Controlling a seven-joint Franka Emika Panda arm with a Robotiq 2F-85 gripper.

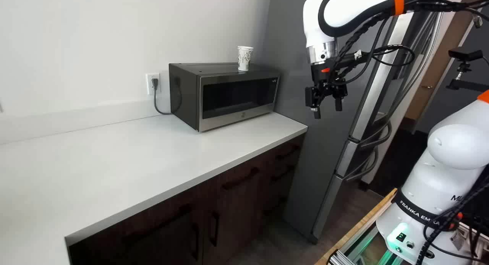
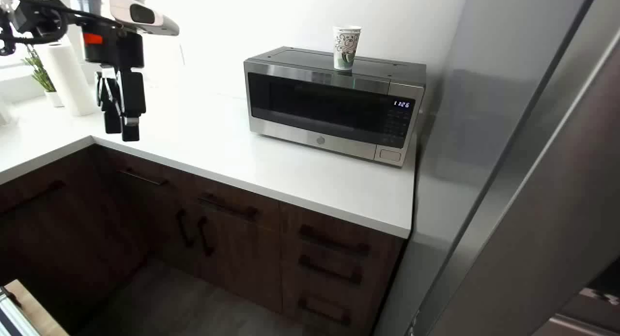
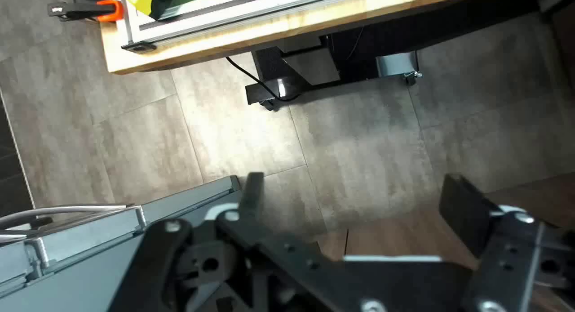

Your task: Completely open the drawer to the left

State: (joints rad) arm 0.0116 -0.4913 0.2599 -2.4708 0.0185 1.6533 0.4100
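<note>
Biggest first: we've got the white counter (image 1: 114, 162), then the arm (image 1: 355, 7) up above, then dark brown cabinet doors (image 2: 237, 261). We take the target drawer (image 1: 153, 220) to be the leftmost front on the long run, over the left of those paired doors; it sits flush, not pulled out at all. Gripper (image 1: 327, 109) hangs well apart from it, pointing down, fingers (image 3: 467, 213) spread, only floor and brown panelling seen between them. Drawer lies below it in both exterior views. Smallest, the handle (image 2: 143, 176): a level bar, long axis along the counter edge. We judge the finger spread roughly parallel to that bar, so pinching it likely needs a drop plus about a quarter turn.
</note>
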